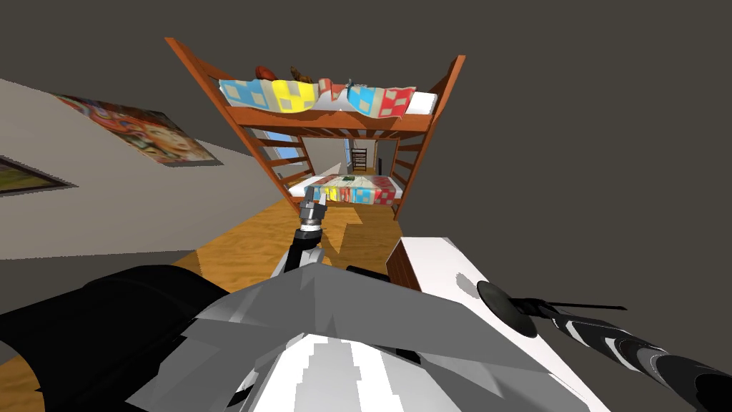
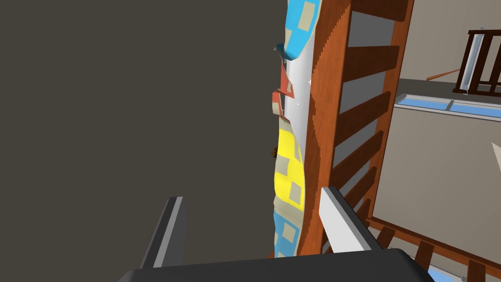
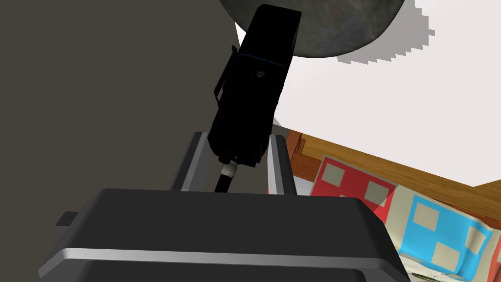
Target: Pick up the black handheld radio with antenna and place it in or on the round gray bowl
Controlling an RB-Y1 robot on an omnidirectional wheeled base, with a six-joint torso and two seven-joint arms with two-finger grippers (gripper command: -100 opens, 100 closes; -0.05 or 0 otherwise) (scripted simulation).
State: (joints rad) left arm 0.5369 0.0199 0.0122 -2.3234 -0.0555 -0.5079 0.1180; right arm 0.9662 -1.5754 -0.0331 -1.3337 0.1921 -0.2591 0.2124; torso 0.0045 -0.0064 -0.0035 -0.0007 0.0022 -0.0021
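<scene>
Head: 1 round dark-gray bowl (image 1: 506, 306) on flat white counter (image 1: 443, 265); 1 wooden bunk bed (image 1: 429, 125) well beyond bowl.
L wrist: left claw (image 2: 252, 193) wide, empty.
R wrist: right claw (image 3: 238, 139) clamps 1 boxy black radio (image 3: 254, 83), far end at mottled bowl's rim.

The picture's edge cuts the bowl (image 3: 342, 24), the radio (image 3: 252, 93) hides part of it; the antenna (image 3: 224, 180) disappears behind the right gripper (image 3: 238, 147).
</scene>
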